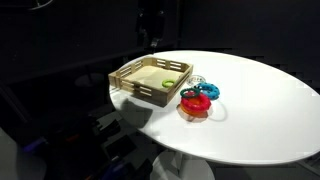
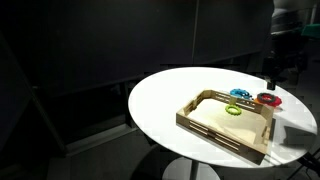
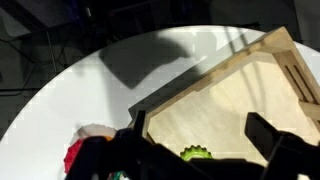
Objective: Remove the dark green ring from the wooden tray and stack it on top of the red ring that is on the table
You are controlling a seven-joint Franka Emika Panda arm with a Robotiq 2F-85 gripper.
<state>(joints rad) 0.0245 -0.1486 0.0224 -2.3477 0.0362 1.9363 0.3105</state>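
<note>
The wooden tray (image 1: 135, 78) (image 2: 215, 128) (image 3: 230, 95) stands on the round white table (image 1: 260, 110) (image 2: 160, 100). A lighter yellow-green ring (image 1: 168, 82) (image 2: 233, 111) (image 3: 195, 153) lies in it. The dark green ring lies on top of the red ring. The red ring (image 1: 193, 104) (image 2: 268, 99) (image 3: 76, 156) lies on the table beside the tray. My gripper (image 3: 200, 135) (image 2: 274, 68) (image 1: 152, 35) hangs open and empty well above the tray's edge near the rings, its fingers either side of the yellow-green ring in the wrist view.
A blue ring (image 1: 207, 92) (image 2: 241, 95) lies on the table next to the red ring, with a pale ring (image 1: 197, 81) beside them. The table's edge curves close to the tray. The surroundings are dark.
</note>
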